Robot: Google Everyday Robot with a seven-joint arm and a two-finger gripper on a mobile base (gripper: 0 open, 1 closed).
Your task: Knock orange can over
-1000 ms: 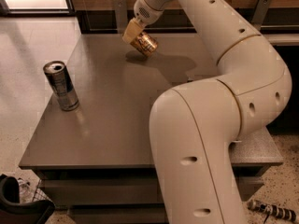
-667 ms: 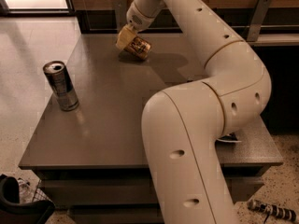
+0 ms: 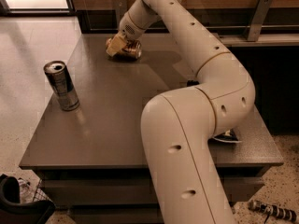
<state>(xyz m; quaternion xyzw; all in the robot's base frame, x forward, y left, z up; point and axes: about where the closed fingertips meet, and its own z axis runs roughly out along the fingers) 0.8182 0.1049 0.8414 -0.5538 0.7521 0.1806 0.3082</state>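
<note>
The orange can [image 3: 130, 50] is a small golden can lying on its side at the far edge of the grey table [image 3: 117, 120]. My gripper [image 3: 115, 46] sits right at the can's left end, partly covering it. The white arm reaches from the lower right up and over to the far left of the table.
A taller slim silver-and-dark can [image 3: 61, 86] stands upright near the table's left edge. A wooden wall and a metal bracket [image 3: 256, 14] run behind the table. A dark bin [image 3: 18, 204] sits on the floor at the lower left, and a small object [image 3: 273, 211] lies on the floor at the lower right.
My gripper has swung left and down along the far edge of the table. The orange can has moved left with it and now lies on its side on the table.
</note>
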